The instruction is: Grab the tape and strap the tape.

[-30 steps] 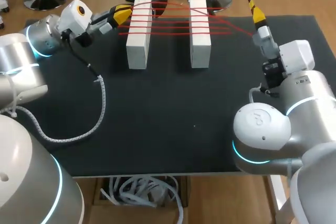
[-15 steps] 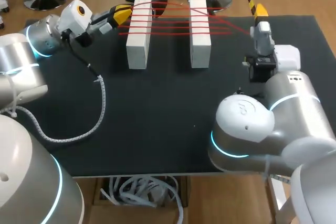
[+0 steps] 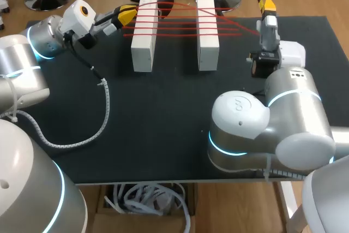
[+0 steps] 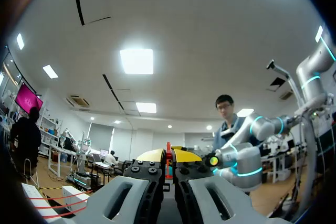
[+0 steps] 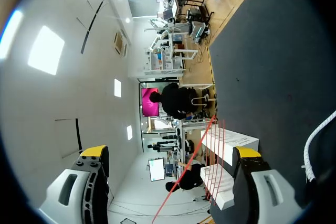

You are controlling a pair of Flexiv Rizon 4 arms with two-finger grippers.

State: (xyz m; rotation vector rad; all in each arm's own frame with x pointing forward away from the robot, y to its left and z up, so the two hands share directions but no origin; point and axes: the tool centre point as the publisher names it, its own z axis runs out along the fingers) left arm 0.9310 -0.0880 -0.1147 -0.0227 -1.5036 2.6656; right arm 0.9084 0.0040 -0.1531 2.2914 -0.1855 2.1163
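One black counter (image 3: 163, 135) carries everything. On its near left part lies a single white ribbed cable (image 3: 103, 107), curving from the left arm toward the near edge.

Farther back stand two white blocks side by side with a gap between them: the left block (image 3: 144, 36) and the right block (image 3: 208, 36). Red tape (image 3: 177, 23) is stretched over both in about five runs across the gap. One more strand slants off the right block toward the right hand (image 3: 268, 8).

There are two arms, one from each side. The left hand (image 3: 126, 13) sits at the far left, just beside the far end of the left block. In its own wrist view the left hand (image 4: 168, 157) has its yellow tips pressed together, pinching a piece of the tape (image 4: 168, 148) between them.

The right hand is over the far right edge of the counter, well apart from the right block. In its wrist view the right hand (image 5: 170, 153) is spread wide, and the tape (image 5: 202, 137) runs as one thin line through the gap, touching neither finger, back to the two blocks ahead.
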